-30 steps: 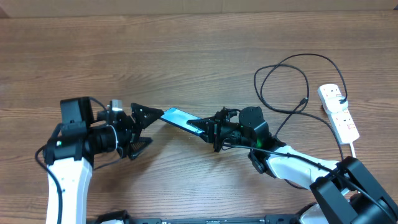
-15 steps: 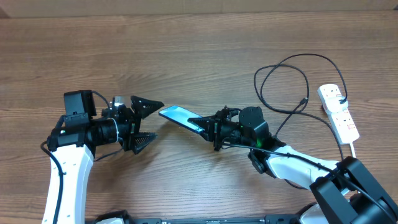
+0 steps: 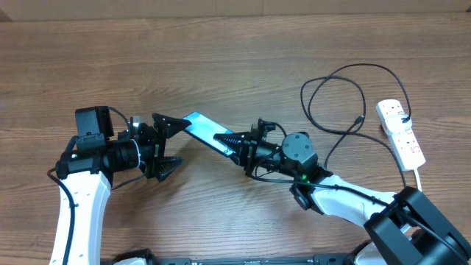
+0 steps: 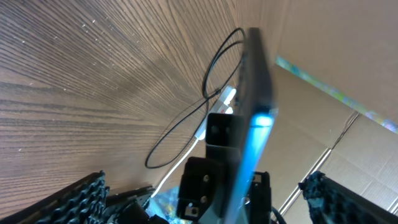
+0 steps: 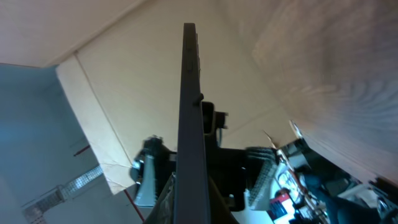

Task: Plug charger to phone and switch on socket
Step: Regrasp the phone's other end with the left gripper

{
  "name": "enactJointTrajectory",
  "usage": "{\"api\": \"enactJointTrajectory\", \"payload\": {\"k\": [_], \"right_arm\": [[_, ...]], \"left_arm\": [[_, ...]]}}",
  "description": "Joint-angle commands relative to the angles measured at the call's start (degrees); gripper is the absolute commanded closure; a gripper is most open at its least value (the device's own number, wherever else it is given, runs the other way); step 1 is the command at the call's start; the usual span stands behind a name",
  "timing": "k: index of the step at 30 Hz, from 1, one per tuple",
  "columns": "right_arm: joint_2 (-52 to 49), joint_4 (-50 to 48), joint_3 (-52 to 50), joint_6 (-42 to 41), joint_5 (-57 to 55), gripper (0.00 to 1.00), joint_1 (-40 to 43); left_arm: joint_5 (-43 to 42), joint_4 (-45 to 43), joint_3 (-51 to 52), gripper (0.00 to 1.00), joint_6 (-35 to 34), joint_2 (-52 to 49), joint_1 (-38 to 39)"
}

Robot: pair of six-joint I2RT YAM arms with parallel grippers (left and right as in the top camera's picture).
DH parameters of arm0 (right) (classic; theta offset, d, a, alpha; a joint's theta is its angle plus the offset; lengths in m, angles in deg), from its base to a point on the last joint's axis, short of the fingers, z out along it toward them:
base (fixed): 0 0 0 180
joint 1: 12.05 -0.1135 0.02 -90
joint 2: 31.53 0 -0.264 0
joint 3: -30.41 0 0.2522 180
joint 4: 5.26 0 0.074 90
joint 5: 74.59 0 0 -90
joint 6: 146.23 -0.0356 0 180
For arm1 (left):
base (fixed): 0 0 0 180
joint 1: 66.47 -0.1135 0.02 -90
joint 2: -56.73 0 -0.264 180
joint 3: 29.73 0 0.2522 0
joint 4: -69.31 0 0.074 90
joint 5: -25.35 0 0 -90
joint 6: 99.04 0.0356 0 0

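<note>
- Gripping the phone (image 3: 200, 124) by its lower-right end, the right gripper (image 3: 234, 143) has its jaws clamped onto the slim body.
- In the overhead view the phone's long axis runs on a diagonal, from the right gripper up and to the left. The free end points at the left gripper (image 3: 174, 143), and the cyan screen faces upward.
- The right wrist view shows the phone (image 5: 189, 112) edge-on, a thin dark strip standing straight up the picture and away from the camera (only the edge shows, none of the screen).
- The left gripper is spread wide and holds nothing. Its upper finger (image 3: 168, 123) lies just beside the phone's free end; whether they touch I cannot tell.
- From the left wrist the phone (image 4: 256, 81) is again edge-on, with a cyan glow along one side. It sits in the gap between the two ribbed fingers (image 4: 81, 198), apart from both.
- The charger (image 3: 303, 96) lies in loose loops on the table (image 3: 221, 51), well to the right of the phone. Its small connector tip (image 3: 359, 119) lies free near the socket (image 3: 401, 131), while the cable's other end runs to the socket.
- The socket sits near the table's right edge, its long axis running from upper left to lower right, with its white cord (image 3: 419, 173) leaving the lower end.
</note>
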State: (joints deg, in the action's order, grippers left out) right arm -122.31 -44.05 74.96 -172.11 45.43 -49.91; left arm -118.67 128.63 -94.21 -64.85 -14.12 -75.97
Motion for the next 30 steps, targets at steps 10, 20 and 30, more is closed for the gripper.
{"api": "enactJointTrajectory", "payload": {"k": [10,20,30], "right_arm": [[0.2,-1.4,0.8,-1.1,-1.1,0.96,-1.7],[0.2,-1.4,0.8,-1.5,-6.8,0.96,-6.5],[0.2,-3.0,0.8,-2.6,-7.0,0.96,-7.1]], "left_arm": [[0.5,-4.1,0.0,0.2,-3.6,-0.1,0.9],[2.1,-7.2,0.0,0.28,-6.4,-0.1,4.3],[2.8,-7.3,0.0,0.49,-6.4,-0.1,4.4]]}}
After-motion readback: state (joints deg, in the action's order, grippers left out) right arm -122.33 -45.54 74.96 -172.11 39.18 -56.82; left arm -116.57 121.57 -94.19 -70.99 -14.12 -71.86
